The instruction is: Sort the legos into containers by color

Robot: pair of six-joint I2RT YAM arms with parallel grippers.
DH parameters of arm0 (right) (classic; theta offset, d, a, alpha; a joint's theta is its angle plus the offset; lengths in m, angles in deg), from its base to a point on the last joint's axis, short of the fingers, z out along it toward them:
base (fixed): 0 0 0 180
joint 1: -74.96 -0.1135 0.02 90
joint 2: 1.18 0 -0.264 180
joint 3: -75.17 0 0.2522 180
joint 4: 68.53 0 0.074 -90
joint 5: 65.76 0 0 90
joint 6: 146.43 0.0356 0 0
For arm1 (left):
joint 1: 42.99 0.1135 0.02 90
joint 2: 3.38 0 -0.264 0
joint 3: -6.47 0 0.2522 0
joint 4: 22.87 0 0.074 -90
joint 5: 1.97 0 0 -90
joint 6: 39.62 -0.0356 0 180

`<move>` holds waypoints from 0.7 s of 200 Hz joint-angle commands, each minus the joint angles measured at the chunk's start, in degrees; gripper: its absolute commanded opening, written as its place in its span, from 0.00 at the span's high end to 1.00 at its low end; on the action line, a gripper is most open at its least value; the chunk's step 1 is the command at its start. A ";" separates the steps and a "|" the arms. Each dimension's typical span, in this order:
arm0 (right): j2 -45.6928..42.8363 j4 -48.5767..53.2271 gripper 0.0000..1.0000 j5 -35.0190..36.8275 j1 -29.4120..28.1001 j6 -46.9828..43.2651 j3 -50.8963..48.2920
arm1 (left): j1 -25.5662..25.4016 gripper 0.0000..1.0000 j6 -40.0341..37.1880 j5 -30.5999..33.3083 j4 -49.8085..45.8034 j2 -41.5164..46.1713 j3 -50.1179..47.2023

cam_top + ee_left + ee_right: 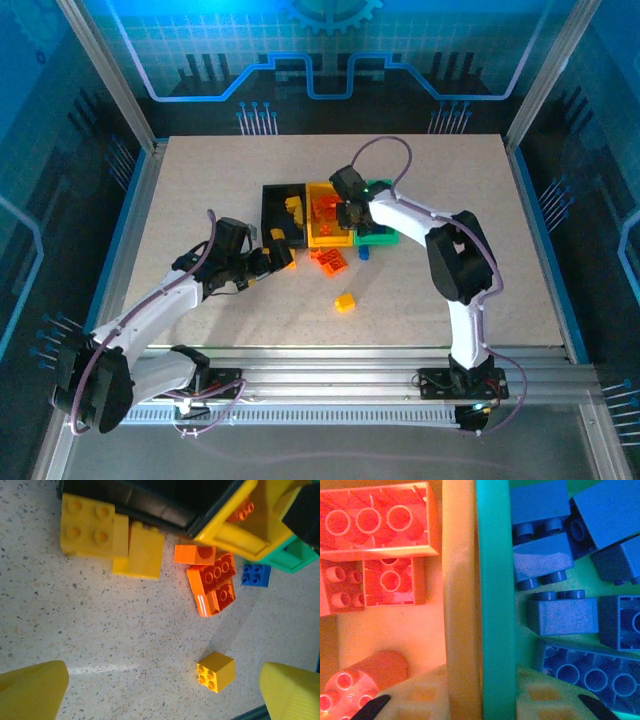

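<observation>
Sorting is well advanced, by our reading. The black bin (266, 210) holds yellow bricks (293, 208), the yellow bin (328, 243) orange-red bricks (375, 520) and the green bin (378, 238) blue bricks (565, 615). The right tool (482, 705) sits low over the row, its jaws drawn in on either side of the dividing wall (477, 580) between the yellow and green bins, which it appears to pinch. It carries no brick. The left tool (162, 690) hangs with jaws spread wide above the loose pieces: two touching yellow bricks (92, 527) just beside the black bin, an orange-red cluster (212, 582), one blue brick (255, 575) near the green bin, and a small yellow brick (216, 671) apart from the rest. We judge the next move to be a descent and a centred grip on one loose brick, the small yellow one being the easiest to isolate. The bench (200, 180) is pale and speckled. Aluminium posts and blue-lit patterned panels enclose the cell.
</observation>
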State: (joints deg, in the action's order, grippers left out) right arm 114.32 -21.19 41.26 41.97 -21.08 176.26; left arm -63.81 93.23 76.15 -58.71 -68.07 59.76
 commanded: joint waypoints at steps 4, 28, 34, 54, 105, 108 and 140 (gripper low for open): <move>-3.82 1.78 0.94 1.26 -1.37 0.42 -3.74 | 0.63 0.01 -1.81 -1.18 -1.13 0.92 0.63; -4.64 0.01 0.70 1.00 -1.45 -0.21 -4.35 | 0.60 0.01 -1.71 -1.36 -0.60 0.17 0.55; -5.35 -0.94 0.62 0.91 -1.41 -0.68 -4.45 | 0.60 0.01 -1.76 -1.54 -0.41 -0.04 0.71; -8.26 -3.47 0.42 -0.49 -1.59 -2.90 -4.68 | 0.66 0.01 -2.04 -0.28 -1.52 -0.18 1.30; -18.08 -1.86 0.19 -5.88 -5.76 -7.29 -12.49 | 0.78 0.01 -2.48 3.57 -4.93 2.43 1.91; -18.72 -1.72 0.19 -6.33 -6.11 -7.29 -13.59 | 0.83 0.01 -2.49 3.68 -4.97 2.75 1.87; -23.72 0.61 0.17 -10.25 -11.86 -7.73 -24.13 | 1.71 0.01 -2.07 5.01 -6.53 3.82 2.18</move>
State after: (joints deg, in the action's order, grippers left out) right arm 92.55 -24.69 35.36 34.16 -27.39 158.75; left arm -63.26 91.96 79.21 -62.28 -65.88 60.04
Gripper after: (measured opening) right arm 0.817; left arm 0.989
